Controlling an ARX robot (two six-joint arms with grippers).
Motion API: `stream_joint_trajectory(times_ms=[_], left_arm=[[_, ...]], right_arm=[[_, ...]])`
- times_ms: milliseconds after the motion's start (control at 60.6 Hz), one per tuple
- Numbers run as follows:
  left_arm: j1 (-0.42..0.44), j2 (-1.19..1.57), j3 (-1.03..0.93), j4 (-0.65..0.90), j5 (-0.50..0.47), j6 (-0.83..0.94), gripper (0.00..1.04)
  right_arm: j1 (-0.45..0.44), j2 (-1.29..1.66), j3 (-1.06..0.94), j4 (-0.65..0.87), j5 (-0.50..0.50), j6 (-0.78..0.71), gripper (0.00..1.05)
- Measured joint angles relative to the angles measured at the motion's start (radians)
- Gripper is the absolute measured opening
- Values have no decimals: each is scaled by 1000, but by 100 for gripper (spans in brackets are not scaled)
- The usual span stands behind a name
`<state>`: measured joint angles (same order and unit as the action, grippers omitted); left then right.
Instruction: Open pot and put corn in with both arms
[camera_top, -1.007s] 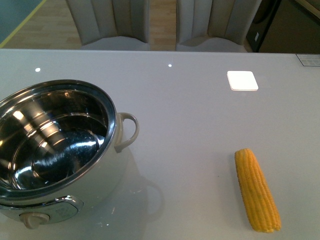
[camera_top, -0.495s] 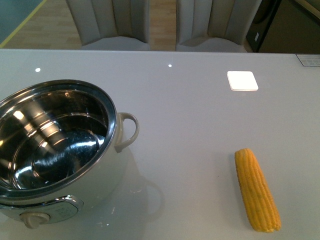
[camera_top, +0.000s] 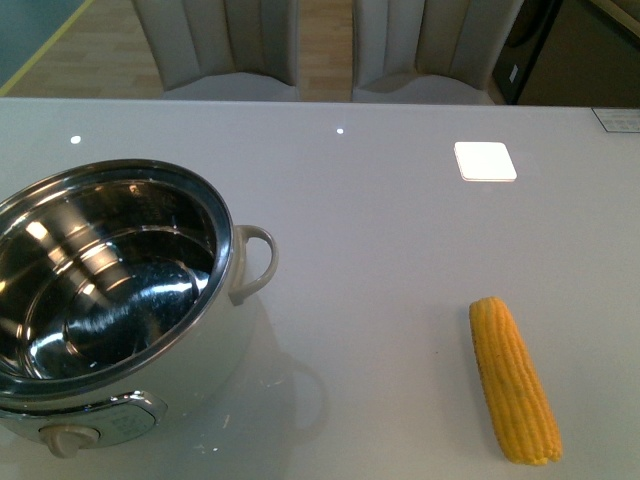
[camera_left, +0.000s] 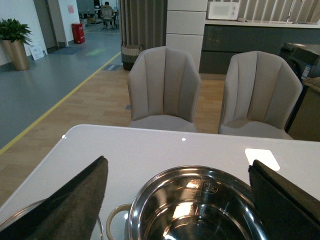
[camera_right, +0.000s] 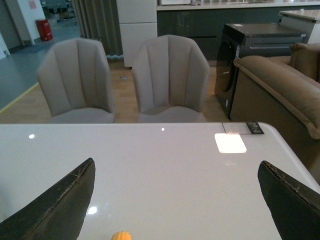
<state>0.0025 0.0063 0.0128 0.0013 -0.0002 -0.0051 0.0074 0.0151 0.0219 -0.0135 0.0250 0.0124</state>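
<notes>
Open pot (camera_top: 110, 290) waits at desk's (camera_top: 380, 230) near-left corner, corn (camera_top: 514, 380) near-right; left gripper (camera_left: 175, 205) and right gripper (camera_right: 172, 200) gape wide, empty, likely for pickup.

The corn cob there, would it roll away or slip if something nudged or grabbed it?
The corn is round and tapered, so a sideways nudge would probably roll it in a curve on the glossy table. It looks stiff, and its bumpy kernel rows should likely give grip.

The front camera is looking steeply down at the table (camera_top: 400, 250) from close. The wrist cameras are looking level toward the chairs (camera_left: 164, 85), left sharing the pot (camera_top: 226, 255), right the corn (camera_top: 513, 380).
</notes>
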Motion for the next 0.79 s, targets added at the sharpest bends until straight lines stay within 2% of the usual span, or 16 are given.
stream_joint_trajectory(times_ms=[50,116,132,248,396,792], left_arm=[[0,0,0,0,0,1,99],[0,-1,0,-1,1,0,97],[0,-1,0,-1,0,1,97],[0,-1,0,-1,0,1,98],[0,-1,0,-1,0,0,98],[0,-1,0,-1,0,0,98]], right_arm=[[55,81,63,-162,164,59,96],[122,253,139,-365,347,163,96],[131,279,142,-384,362,174,96],[158,359,148,-373,375,211,96],[199,481,175,-282,354,214,96],[313,1089,219,189,286,148,96]])
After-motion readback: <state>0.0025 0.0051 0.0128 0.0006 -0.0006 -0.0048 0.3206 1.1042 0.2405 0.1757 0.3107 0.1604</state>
